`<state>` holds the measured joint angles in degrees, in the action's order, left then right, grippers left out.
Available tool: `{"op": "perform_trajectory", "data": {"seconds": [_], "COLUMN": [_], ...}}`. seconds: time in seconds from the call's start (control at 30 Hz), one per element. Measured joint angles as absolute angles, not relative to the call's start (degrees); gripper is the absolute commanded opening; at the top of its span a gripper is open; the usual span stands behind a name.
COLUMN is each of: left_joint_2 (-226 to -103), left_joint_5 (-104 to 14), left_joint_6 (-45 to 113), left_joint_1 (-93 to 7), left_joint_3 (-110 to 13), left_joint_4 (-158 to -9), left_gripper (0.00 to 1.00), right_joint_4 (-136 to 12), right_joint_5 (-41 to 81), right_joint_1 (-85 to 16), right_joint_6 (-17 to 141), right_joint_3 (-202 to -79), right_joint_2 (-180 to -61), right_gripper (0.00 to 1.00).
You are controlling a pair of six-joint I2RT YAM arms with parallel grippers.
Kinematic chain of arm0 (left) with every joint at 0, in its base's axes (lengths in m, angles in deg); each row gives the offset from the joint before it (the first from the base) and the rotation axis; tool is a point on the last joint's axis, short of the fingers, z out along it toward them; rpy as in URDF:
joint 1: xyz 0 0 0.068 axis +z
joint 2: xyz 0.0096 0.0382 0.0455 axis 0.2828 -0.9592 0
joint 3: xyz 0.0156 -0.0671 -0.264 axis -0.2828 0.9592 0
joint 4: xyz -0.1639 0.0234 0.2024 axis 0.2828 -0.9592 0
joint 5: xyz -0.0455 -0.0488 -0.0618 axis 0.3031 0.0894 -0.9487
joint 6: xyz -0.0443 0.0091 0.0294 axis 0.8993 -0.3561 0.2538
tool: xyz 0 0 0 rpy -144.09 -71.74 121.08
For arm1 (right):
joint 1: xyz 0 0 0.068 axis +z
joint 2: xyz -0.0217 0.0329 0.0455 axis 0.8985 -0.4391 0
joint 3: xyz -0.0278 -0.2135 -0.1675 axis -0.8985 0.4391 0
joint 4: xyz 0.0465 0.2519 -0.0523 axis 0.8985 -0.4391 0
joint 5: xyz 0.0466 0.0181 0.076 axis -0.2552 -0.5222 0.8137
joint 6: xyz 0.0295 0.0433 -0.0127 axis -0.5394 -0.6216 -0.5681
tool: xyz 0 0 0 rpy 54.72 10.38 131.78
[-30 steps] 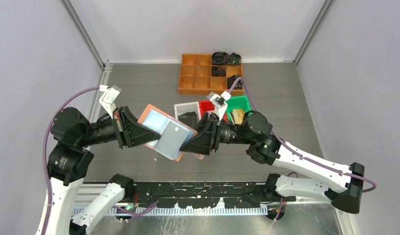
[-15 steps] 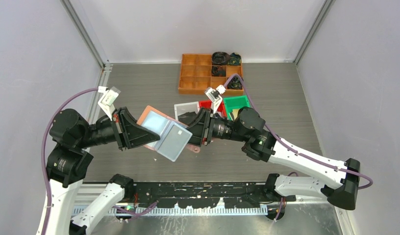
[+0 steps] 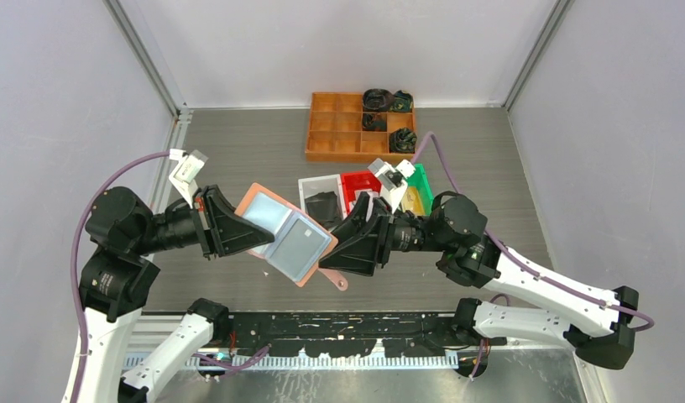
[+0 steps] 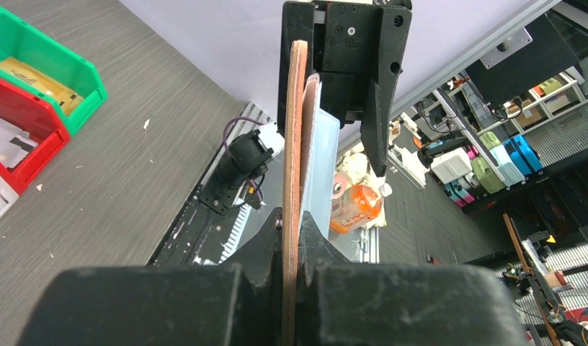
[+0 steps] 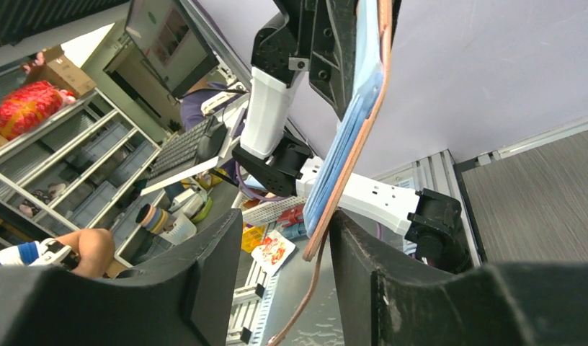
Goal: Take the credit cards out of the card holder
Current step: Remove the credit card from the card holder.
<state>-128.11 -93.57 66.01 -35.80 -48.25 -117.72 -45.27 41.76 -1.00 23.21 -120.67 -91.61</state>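
The card holder (image 3: 282,231) hangs open above the table, salmon-pink outside with pale blue pockets facing up. A grey card (image 3: 302,238) sits in its right pocket. My left gripper (image 3: 241,228) is shut on the holder's left edge; in the left wrist view the holder (image 4: 299,137) runs edge-on out of the closed jaws of that gripper (image 4: 291,225). My right gripper (image 3: 346,250) stands open at the holder's right corner. In the right wrist view that corner (image 5: 327,223) lies between the spread fingers, close to the right finger (image 5: 363,259). The strap tab (image 3: 337,280) dangles below.
Behind the holder stand a white bin (image 3: 310,185) with a dark flat thing, a red bin (image 3: 356,181) and a green bin (image 3: 420,180) with a gold card (image 4: 33,76). An orange compartment tray (image 3: 346,126) sits at the back. Walls close both sides.
My right gripper has drawn back toward the near right and opened wider. The holder's right half now lies lower, with the strap hanging free. The left gripper keeps its grip.
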Motion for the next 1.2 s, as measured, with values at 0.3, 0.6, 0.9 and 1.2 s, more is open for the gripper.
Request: {"op": "perform_trajectory", "data": {"seconds": [0.3, 0.6, 0.9, 1.2], "left_joint_2": [-128.1, -128.3, -128.6, -128.6], "left_joint_5": [-93.6, -93.6, -93.6, -93.5], "left_joint_6": [66.1, 66.7, 66.8, 67.0], "left_joint_1": [-35.8, -35.8, -35.8, -35.8], "left_joint_3": [-48.4, -49.3, -49.4, -49.4], "left_joint_4": [-118.2, -118.4, -118.4, -118.4], "left_gripper": [0.0, 0.0, 0.0, 0.0], "right_joint_4": [-48.4, -49.4, -53.2, -54.0], "right_joint_5": [42.0, 42.9, 41.3, 39.6], "right_joint_1": [-0.7, -0.6, -0.6, -0.6], "right_joint_6": [25.2, 26.5, 28.3, 28.6], "right_joint_3": [-120.8, -120.8, -120.8, -120.8], "right_joint_2": [-93.8, -92.0, -92.0, -92.3], "right_gripper": [0.39, 0.32, 0.22, 0.17]}}
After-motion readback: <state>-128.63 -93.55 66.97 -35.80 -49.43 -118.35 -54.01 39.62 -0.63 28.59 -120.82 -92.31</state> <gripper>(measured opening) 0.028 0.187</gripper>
